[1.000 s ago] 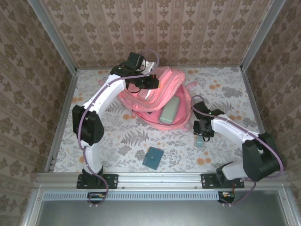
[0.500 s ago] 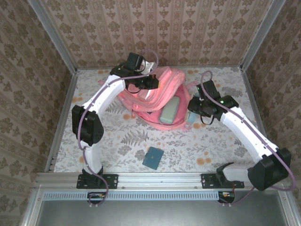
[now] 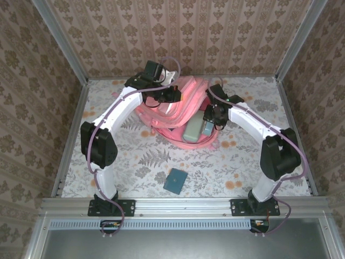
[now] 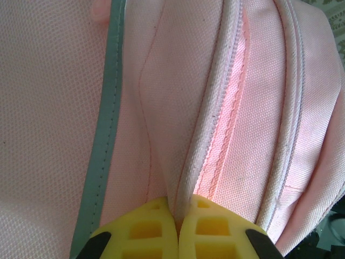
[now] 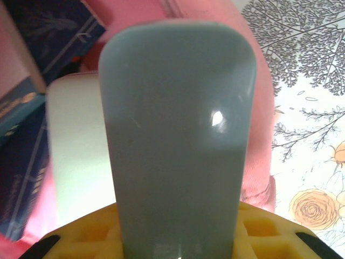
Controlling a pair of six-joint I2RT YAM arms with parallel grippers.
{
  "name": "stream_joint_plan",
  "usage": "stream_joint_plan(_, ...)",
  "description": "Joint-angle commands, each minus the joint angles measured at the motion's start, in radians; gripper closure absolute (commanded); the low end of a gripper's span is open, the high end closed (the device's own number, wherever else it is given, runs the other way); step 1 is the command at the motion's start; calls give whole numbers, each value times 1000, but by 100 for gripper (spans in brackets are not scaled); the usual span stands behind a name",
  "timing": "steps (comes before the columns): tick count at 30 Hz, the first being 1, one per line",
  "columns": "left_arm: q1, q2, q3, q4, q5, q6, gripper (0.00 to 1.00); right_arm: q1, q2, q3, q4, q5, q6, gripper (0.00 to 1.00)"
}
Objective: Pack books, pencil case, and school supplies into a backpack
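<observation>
The pink backpack [image 3: 167,110] lies at the back middle of the table with its mouth toward me. My left gripper [image 3: 171,95] is shut on the backpack's zipper edge [image 4: 215,129], yellow fingers [image 4: 145,229] pinching the seam. My right gripper [image 3: 211,115] is shut on the slim pale-teal bar box [image 5: 178,135] and holds it over the backpack's mouth. Inside lie the pale pencil case [image 3: 192,129] and navy books [image 5: 51,35]. The pencil case [image 5: 75,156] is just left of the box. The small dark-teal pad [image 3: 176,181] rests on the table near the front.
The floral tablecloth [image 3: 135,156] is bare around the pad. Metal frame posts and patterned walls [image 3: 70,108] close in both sides and the back. The right arm's elbow [image 3: 277,151] stands over the right half of the table.
My right arm has lifted the bar box from the table right of the backpack and swung it up and left over the backpack's mouth. The left arm has stayed put.
</observation>
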Motion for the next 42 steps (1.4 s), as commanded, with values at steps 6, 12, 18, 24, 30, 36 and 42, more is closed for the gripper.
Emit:
stream_joint_plan(6, 10, -62, -1, 75, 33, -20, 100, 36, 156, 129, 9, 50, 42, 76)
stream_joint_plan(12, -2, -54, 6, 88, 43, -32, 100, 90, 242, 250, 13, 3, 54, 76)
stream_joint_plan(18, -7, -53, -3, 85, 39, -29, 100, 78, 275, 261, -75, 72, 52, 67)
stream_joint_plan(24, 2, -48, 0, 80, 36, -25, 100, 69, 216, 189, -26, 37, 2, 36)
stream_joint_plan(30, 23, -51, -2, 76, 35, -25, 100, 78, 67, 94, 10, 25, -38, 24)
stream_joint_plan(36, 42, -54, -5, 79, 40, -31, 100, 128, -129, -47, 36, -19, -88, 24)
stream_joint_plan(42, 49, -49, 6, 74, 48, -29, 100, 259, -298, -231, 88, -49, -103, 25)
